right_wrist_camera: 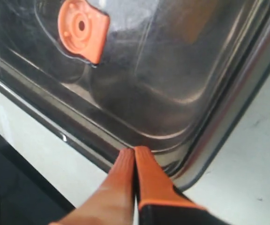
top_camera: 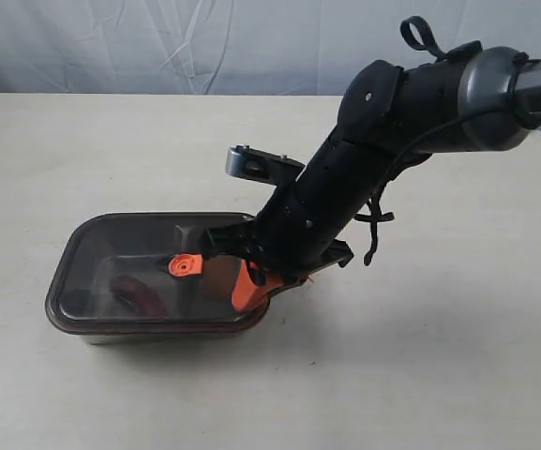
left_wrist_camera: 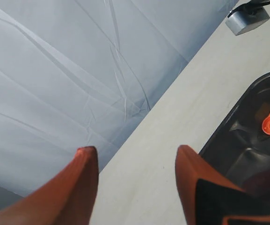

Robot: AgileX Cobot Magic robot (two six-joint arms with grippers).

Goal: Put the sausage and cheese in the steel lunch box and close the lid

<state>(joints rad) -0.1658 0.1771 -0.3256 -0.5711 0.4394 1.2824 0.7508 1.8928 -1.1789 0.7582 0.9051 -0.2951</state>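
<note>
Exterior view: the right gripper (top_camera: 248,284) has its two orange fingers pinched together, gripping nothing, tips resting on the right end of the one smoky, round-cornered lid (top_camera: 129,246). The lid sits on the steel lunch box (top_camera: 111,337) at lower left, with one red sausage (top_camera: 137,294) dim beneath it.

Left wrist view: the left gripper (left_wrist_camera: 137,157) gapes wide and empty above the table (left_wrist_camera: 181,117).

Right wrist view: the closed tips touch the lid's glossy rim, near its one orange tab (right_wrist_camera: 81,28).

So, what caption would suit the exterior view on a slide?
Shut right gripper touches the edge of the dark lid seated on the steel lunch box, sausage faintly visible inside.
</note>
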